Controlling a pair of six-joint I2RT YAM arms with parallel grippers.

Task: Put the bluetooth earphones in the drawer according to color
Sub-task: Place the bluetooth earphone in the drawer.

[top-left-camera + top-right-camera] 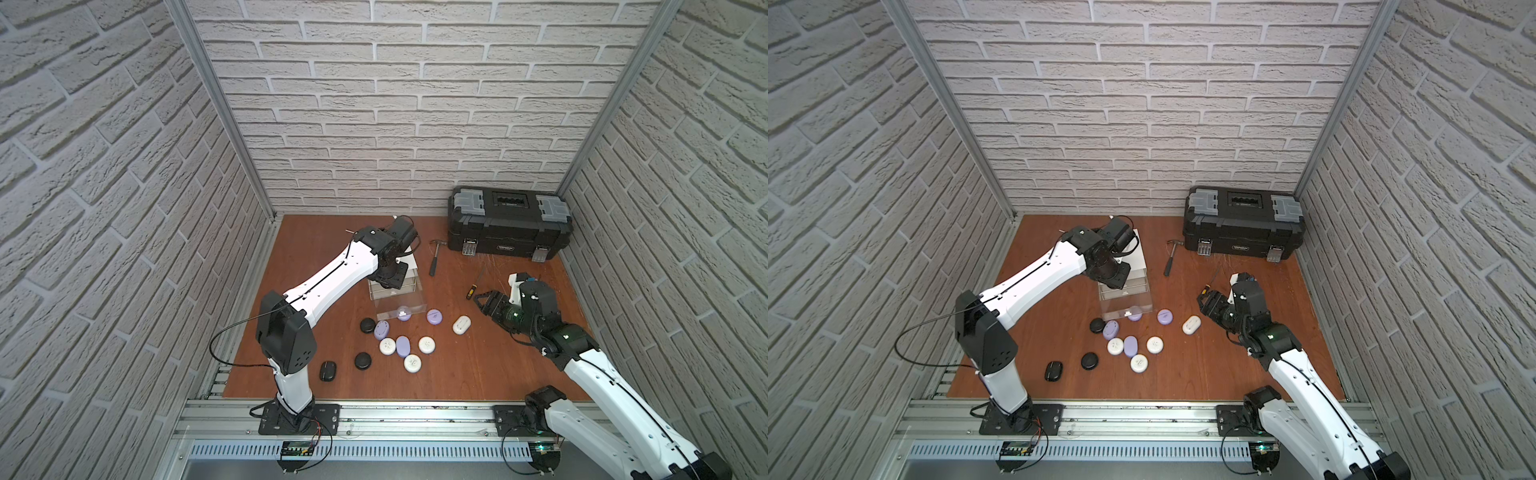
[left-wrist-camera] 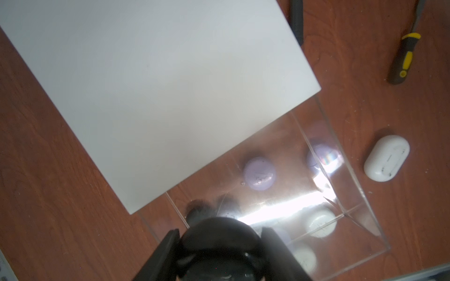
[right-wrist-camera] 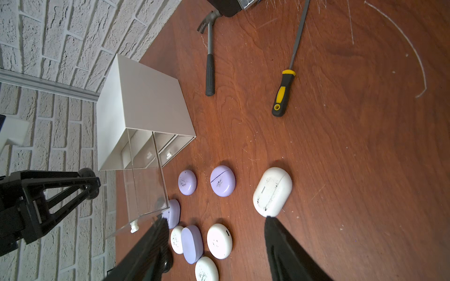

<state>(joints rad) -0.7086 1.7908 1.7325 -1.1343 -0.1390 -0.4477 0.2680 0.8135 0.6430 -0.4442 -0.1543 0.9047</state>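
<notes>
Since the top drawer point(image 3: 143, 192) of the white cabinet point(image 3: 146, 97) is pulled out, why's the left gripper point(image 2: 219, 243) parked above it? — first annotator

Drop pose, likely. The jaws are closed partway onto a black earphone case point(image 2: 216, 231), held over the clear tray so it falls inside. The tray looks empty; the blobs seen through it are cases on the table point(image 1: 478, 374). — second annotator

And the right gripper point(image 3: 215, 220)? — first

Its jaws are wide apart and hold nothing. It is raised near the white oval case point(image 3: 272, 192), not gripping it. Probably lined up for the next pick, clear of the left arm point(image 1: 332, 274). — second

Other earphones? — first

Loose in front of the cabinet, colours mixed: black oval point(image 1: 327, 370), lavender oval point(image 1: 402, 347), white round point(image 1: 427, 345), plus more. The lower drawers look closed, so sorting has barely begun. The hammer point(image 1: 434, 259) and screwdriver point(image 1: 471, 292) lie aside, irrelevant. — second
</notes>
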